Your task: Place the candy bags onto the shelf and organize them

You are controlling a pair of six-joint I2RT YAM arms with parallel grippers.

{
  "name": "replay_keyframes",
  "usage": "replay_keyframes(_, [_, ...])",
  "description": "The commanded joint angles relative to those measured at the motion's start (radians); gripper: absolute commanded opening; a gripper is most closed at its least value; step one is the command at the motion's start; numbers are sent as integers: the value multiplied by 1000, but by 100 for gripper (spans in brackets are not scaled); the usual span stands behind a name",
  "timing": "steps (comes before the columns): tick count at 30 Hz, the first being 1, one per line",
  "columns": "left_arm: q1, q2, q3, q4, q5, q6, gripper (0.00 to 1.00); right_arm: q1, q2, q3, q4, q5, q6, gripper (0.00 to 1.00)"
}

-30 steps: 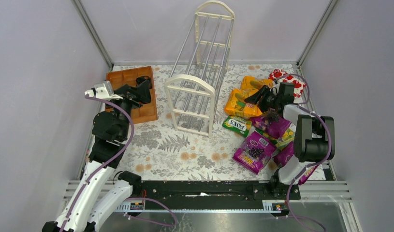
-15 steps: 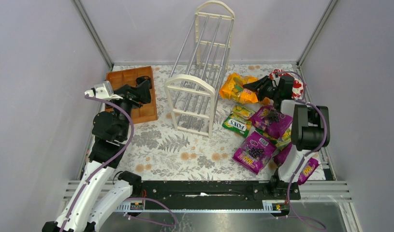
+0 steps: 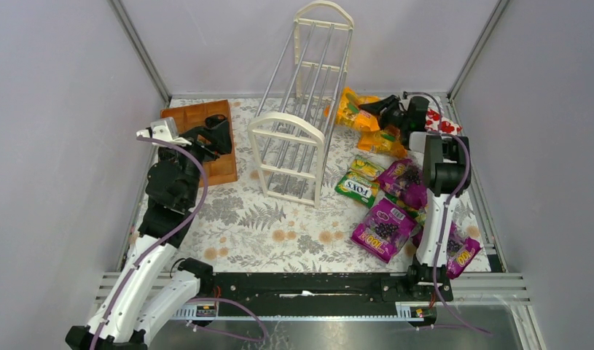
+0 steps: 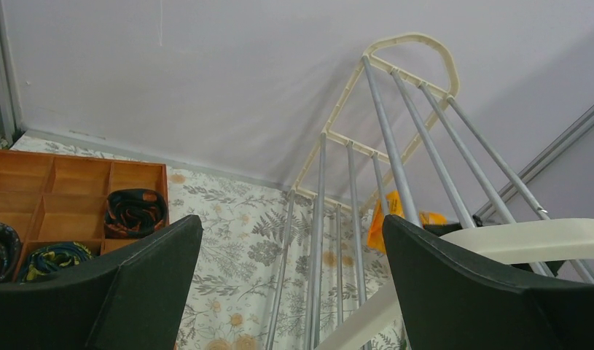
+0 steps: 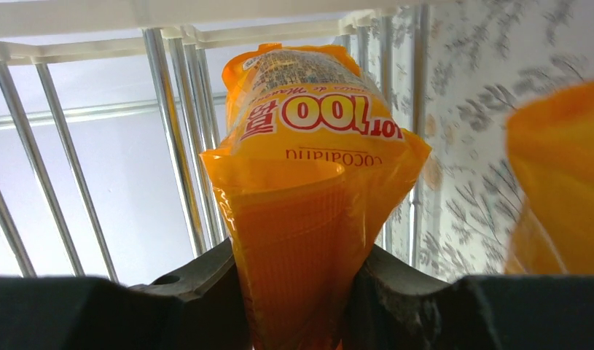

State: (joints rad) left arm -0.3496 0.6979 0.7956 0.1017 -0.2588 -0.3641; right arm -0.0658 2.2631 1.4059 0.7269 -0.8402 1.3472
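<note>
The cream-white shelf (image 3: 301, 131) with silver rods stands at mid-table. My right gripper (image 3: 375, 111) is shut on an orange candy bag (image 3: 352, 113) and holds it in the air just right of the shelf's lower tiers. In the right wrist view the bag (image 5: 308, 175) is pinched between the fingers, with the shelf rods (image 5: 177, 138) right behind it. Another orange bag (image 3: 385, 141), a green FOX'S bag (image 3: 358, 189) and purple grape bags (image 3: 383, 230) lie on the table at right. My left gripper (image 3: 215, 131) is open and empty left of the shelf (image 4: 396, 146).
A brown wooden compartment tray (image 3: 206, 138) lies at the left, under the left gripper, with dark rolled cloths (image 4: 135, 210) in it. A white packet with red shapes (image 3: 445, 125) lies at the back right. Grey walls close in on three sides.
My right gripper has lifted the orange bag off the pile and carried it up and back toward the shelf's lower tiers. The left arm has shifted slightly.
</note>
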Motion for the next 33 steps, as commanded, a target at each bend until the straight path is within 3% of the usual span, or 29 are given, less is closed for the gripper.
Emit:
replay_keyframes(1, [18, 11, 14, 23, 37, -15, 99, 49, 53, 236, -32, -38, -34, 41])
replay_keyframes(14, [70, 69, 26, 26, 122, -54, 99, 132, 412, 835, -323, -53, -126, 41])
replay_keyframes(20, [86, 88, 28, 27, 142, -65, 99, 165, 424, 818, -252, -73, -119, 41])
replay_keyframes(33, [86, 80, 27, 29, 144, -62, 99, 219, 608, 1129, -302, -28, -174, 46])
